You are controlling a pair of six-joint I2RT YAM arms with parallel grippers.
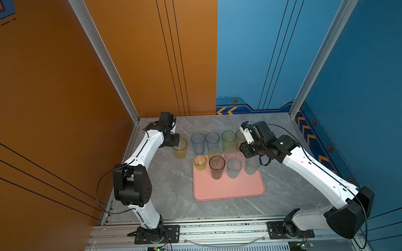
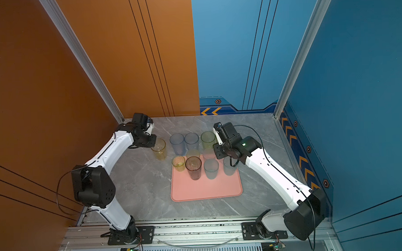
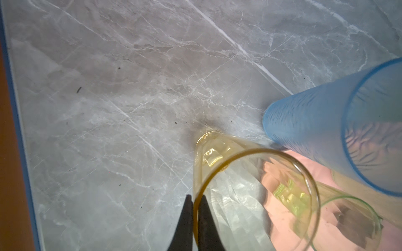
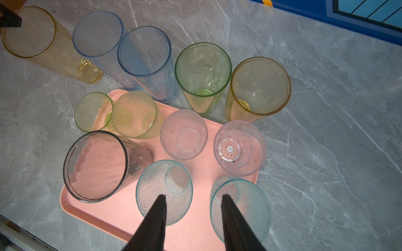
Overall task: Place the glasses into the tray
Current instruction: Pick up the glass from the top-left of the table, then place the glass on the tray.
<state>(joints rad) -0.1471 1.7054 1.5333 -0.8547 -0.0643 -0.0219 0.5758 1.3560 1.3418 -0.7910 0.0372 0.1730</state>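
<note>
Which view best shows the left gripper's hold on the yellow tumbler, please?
Left wrist: the left gripper pinches the yellow tumbler at its rim. Both top views hide the contact; right wrist catches a corner.
</note>
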